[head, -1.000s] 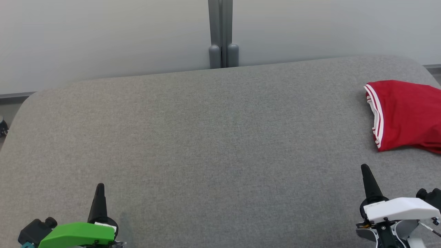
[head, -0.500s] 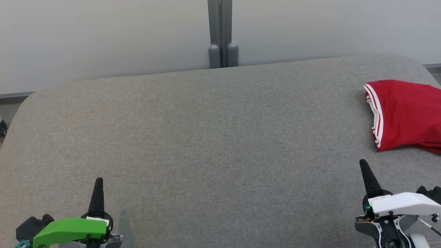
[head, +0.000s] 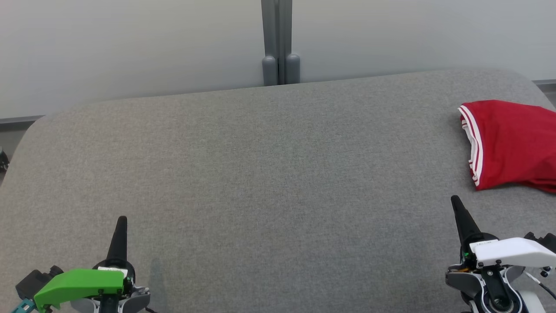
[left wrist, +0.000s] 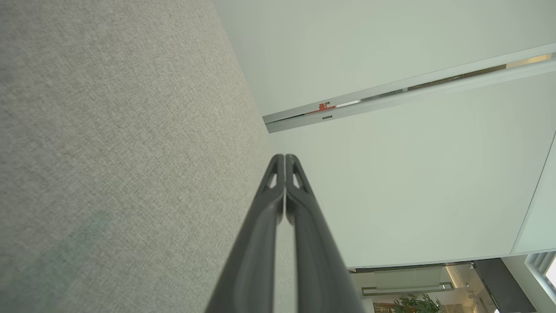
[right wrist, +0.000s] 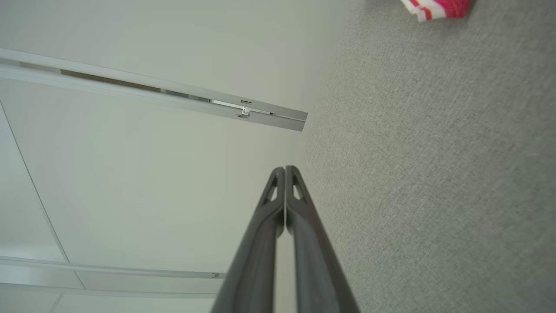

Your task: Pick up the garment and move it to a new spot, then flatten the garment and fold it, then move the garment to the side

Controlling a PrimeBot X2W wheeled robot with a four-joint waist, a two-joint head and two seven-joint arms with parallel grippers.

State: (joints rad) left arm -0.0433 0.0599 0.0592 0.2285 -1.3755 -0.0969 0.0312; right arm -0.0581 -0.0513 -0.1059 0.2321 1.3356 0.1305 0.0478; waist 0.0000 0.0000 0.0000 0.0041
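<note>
Across my front spreads the grey cloth-covered desk [head: 278, 174], backed by pale wall panels [head: 130, 48] joined at a grey post [head: 280, 43]. By the desk's right edge, toward its far right corner, lies the red garment [head: 512, 143] with white-striped trim, partly cut off by the head view's edge. My left gripper [head: 122, 219] hangs over the near left part and my right gripper [head: 455, 200] over the near right, apart from the garment. Both are clenched on nothing, fingers pressed together.
</note>
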